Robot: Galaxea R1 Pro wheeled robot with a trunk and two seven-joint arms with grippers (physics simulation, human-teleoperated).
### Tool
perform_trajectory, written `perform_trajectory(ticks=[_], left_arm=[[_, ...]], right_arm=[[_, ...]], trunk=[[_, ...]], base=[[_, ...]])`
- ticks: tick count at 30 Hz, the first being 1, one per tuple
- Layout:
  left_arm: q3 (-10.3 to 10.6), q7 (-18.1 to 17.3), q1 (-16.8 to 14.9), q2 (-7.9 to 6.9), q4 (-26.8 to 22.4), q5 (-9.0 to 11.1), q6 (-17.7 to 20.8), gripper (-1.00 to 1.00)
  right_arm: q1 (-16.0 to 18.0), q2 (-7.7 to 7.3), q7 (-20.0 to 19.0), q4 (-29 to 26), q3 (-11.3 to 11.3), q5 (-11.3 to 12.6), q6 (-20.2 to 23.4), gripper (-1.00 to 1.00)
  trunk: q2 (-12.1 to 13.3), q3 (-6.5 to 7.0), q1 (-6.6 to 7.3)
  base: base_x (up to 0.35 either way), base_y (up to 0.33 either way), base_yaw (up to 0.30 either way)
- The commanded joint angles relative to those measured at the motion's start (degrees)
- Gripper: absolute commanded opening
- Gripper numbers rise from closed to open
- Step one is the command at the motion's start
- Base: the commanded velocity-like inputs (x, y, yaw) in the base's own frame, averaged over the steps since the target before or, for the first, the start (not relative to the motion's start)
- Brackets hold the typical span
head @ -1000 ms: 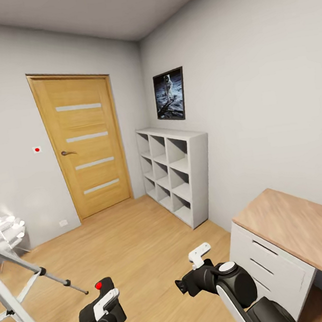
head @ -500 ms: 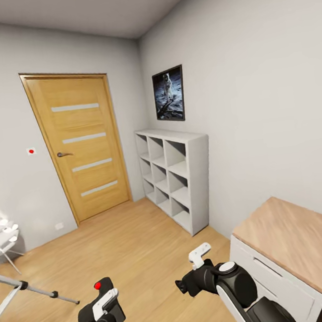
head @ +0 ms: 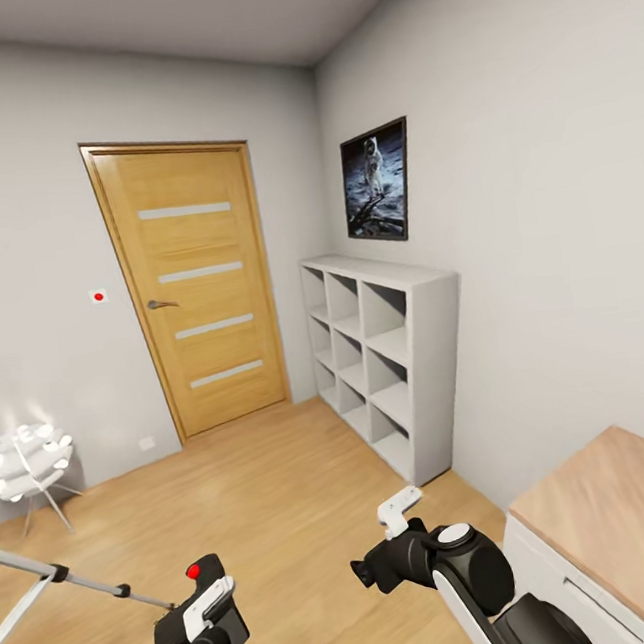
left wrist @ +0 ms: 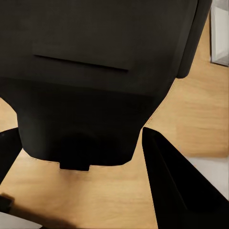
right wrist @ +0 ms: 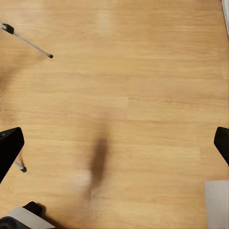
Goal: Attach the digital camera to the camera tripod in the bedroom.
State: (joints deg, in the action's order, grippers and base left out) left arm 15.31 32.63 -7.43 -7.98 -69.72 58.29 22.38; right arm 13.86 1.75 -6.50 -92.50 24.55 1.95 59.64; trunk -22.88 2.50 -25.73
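— What's on the left?

— A silver leg of the camera tripod (head: 66, 577) slants over the wood floor (head: 272, 489), with a white floor lamp (head: 26, 467) behind it. The left gripper (head: 200, 599) is clamped on the digital camera (head: 197, 576), red button up; the left wrist view has its black body between the fingers (left wrist: 174, 186).

— And to the right?

— The door (head: 197, 287), then the right gripper (head: 388, 530), fingers spread wide with nothing between them, then the white cube shelves (head: 391, 354), a framed picture (head: 377, 182) and the desk (head: 628, 516).
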Motion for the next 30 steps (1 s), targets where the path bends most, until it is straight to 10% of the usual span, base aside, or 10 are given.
perform_trajectory(ticks=[1, 30], left_arm=[[0.2, 0.4, 0.0, -0.07, -0.1, 0.3, 0.1, -1.00], [0.1, 0.4, 0.0, -0.24, 0.0, 0.4, 0.0, -1.00]], right_arm=[[0.0, 0.01, 0.0, 0.0, 0.0, 0.2, 0.2, 1.00], [0.0, 0.01, 0.0, 0.0, 0.0, 0.2, 0.2, 1.00]], trunk=[[0.0, -0.02, -0.06], [0.0, -0.02, -0.06]], base=[[0.323, -0.019, 0.243], [0.324, -0.069, 0.166]])
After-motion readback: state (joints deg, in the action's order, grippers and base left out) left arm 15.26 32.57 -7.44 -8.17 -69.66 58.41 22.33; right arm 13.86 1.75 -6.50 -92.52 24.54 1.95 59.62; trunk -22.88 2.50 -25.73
